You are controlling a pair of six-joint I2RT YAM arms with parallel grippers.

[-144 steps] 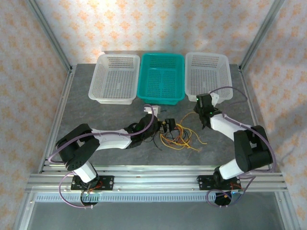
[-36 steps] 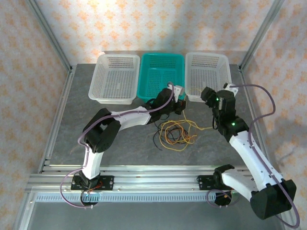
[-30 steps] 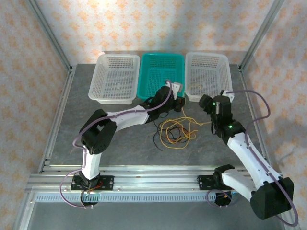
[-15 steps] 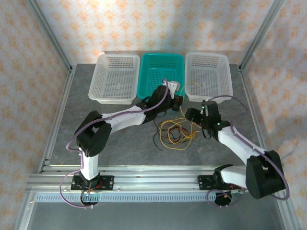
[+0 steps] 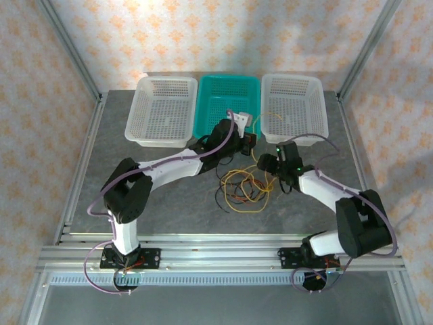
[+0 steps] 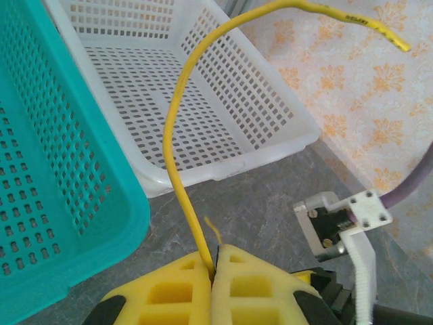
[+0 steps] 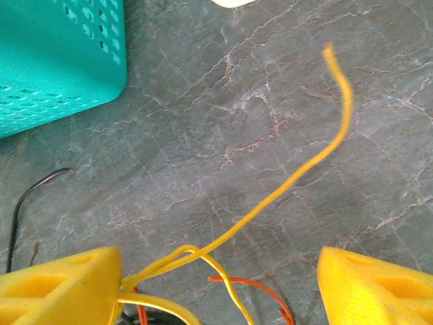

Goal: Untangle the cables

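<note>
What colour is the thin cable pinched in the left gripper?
Thin yellow cable; left wrist view shows it best.

Yellow cable (image 6: 177, 135): thin; one end is pinched between the closed fingers of my left gripper (image 6: 215, 261). From there it arcs up, with its free tip in the air above the white basket (image 6: 230, 164). Its other loops lie in the tangle.
Orange cable (image 5: 238, 201): thin loops on the bench (image 5: 169, 196), interlaced with the yellow.
Black cable (image 5: 219, 194): thin, at the tangle's left edge, one end curling out over the bench.
Tangle: between my two arms, not separated.
</note>
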